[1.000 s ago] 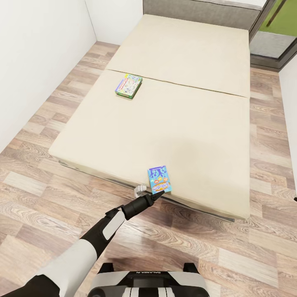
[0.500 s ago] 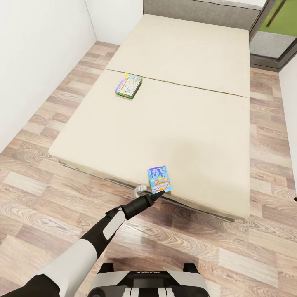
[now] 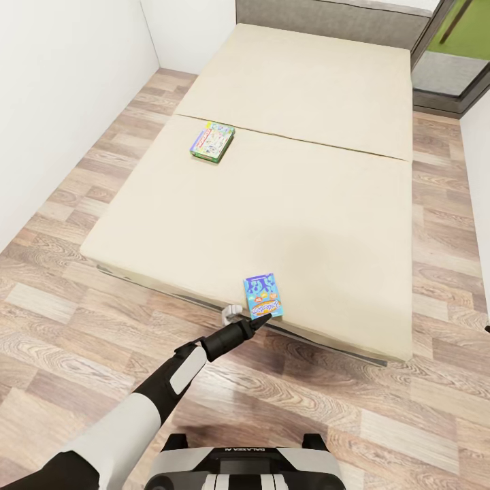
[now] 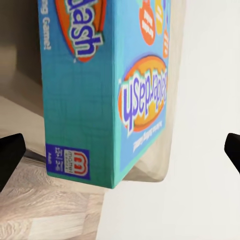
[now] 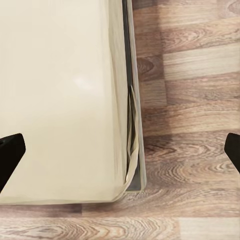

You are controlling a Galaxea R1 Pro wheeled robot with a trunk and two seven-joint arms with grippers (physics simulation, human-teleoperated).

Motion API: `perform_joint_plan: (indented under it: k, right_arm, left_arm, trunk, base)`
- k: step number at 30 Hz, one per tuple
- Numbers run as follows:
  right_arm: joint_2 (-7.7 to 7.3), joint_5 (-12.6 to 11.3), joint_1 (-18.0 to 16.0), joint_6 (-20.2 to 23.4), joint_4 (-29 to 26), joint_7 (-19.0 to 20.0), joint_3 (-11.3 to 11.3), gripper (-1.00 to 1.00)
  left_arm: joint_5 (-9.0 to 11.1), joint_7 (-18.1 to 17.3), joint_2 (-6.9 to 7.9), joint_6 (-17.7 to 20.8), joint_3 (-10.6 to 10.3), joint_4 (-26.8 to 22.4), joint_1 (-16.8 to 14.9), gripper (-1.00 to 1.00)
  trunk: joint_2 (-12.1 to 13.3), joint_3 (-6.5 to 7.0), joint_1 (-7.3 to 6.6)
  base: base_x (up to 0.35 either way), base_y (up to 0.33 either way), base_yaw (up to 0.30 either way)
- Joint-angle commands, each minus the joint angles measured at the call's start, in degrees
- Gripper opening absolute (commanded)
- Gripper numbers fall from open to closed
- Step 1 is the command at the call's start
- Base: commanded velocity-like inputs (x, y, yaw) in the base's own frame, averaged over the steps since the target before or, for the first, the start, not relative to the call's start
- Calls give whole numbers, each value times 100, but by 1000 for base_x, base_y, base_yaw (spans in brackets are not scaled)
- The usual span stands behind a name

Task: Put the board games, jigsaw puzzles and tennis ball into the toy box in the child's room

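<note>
In the head view, a cream bed (image 3: 292, 197) is being shown on a wood-plank floor (image 3: 61, 320), with white walls at the sides. A small blue board game (image 3: 263, 296) is lying flat at the near edge of the bed, close to that edge. A second board game (image 3: 211, 141), white and green with many colours, is resting near the left edge of the bed, just beside the seam that is crossing the mattress, well apart from the blue one. The left arm is being stretched toward the near edge of the bed, and the left claw (image 3: 263, 321) is being held right at the near side of the blue box. From here it cannot be told whether the box is being touched.

In the left wrist view, the blue board game (image 4: 105, 90) is being seen very near, between the two dark fingertips (image 4: 10, 155), which are standing wide apart at the sides, so the left claw is spread.

In the right wrist view, a corner of the bed (image 5: 65, 100) and the floor (image 5: 190, 100) beside it are being looked at. The right claw's dark fingertips (image 5: 11, 152) are also spread wide, with nothing between them.
</note>
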Motion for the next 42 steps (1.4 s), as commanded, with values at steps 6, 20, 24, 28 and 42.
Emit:
perform_joint_plan:
  k: [6, 20, 24, 28, 42]
  right_arm:
    - [-1, -34, -3, 47, 0, -3, -6, 100]
    - [-1, -34, -2, 47, 0, -2, -8, 100]
    - [-1, -34, -2, 47, 0, -5, -7, 100]
    - [-1, -34, -2, 47, 0, -4, -7, 100]
    - [-1, -34, -2, 47, 0, -4, -6, 100]
  left_arm:
    - [70, 134, -1, 57, -7, 1, -13, 100]
    - [94, 280, -7, 78, -12, 1, -33, 100]
    - [99, 291, -8, 80, -14, 1, -35, 100]
    - [94, 299, -8, 79, -15, 1, -36, 100]
    - [69, 310, -30, 78, -16, -1, -46, 100]
  trunk:
    - [-2, -2, 0]
    - [-2, -2, 0]
    - [-2, -2, 0]
    - [-2, -2, 0]
    - [-2, -2, 0]
  base:
    - [0, 0, 0]
    - [0, 0, 0]
    - [0, 0, 0]
    - [0, 0, 0]
    - [0, 0, 0]
